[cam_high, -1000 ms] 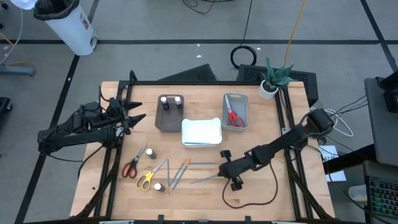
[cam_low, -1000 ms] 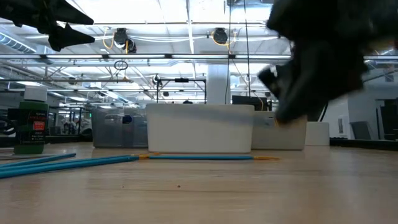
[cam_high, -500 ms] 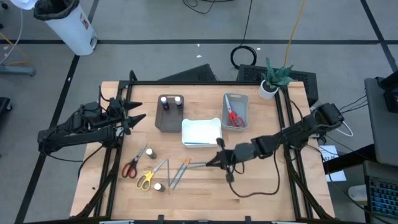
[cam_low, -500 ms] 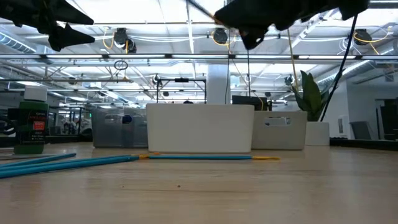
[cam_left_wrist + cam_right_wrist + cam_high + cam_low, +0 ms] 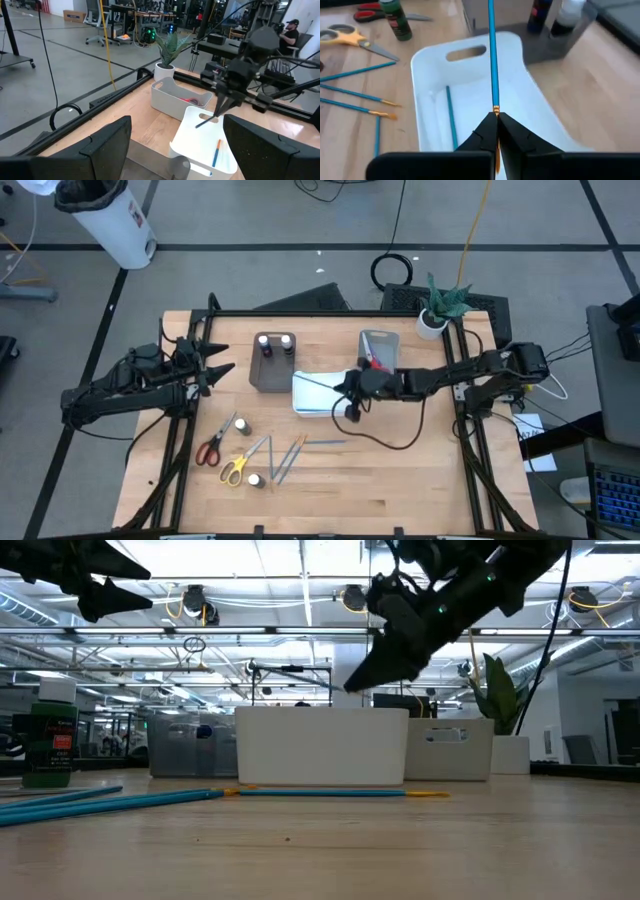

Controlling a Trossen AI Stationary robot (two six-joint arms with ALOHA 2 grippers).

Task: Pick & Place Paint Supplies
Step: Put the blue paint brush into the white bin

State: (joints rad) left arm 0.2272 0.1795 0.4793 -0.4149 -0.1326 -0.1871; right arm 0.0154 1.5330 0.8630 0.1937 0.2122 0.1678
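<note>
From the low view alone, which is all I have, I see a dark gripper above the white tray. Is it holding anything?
Observer: Yes. The right gripper is shut on a blue brush, clear in its wrist view.
Operator: Is anything inside the white tray already?
Observer: One blue brush lies in the white tray, seen from the right wrist.
Operator: What's in the grey tray behind it?
Observer: Red-handled scissors, per the high view.
Operator: And the left arm?
Observer: The left gripper waits open near the table's left edge, holding nothing.
</note>
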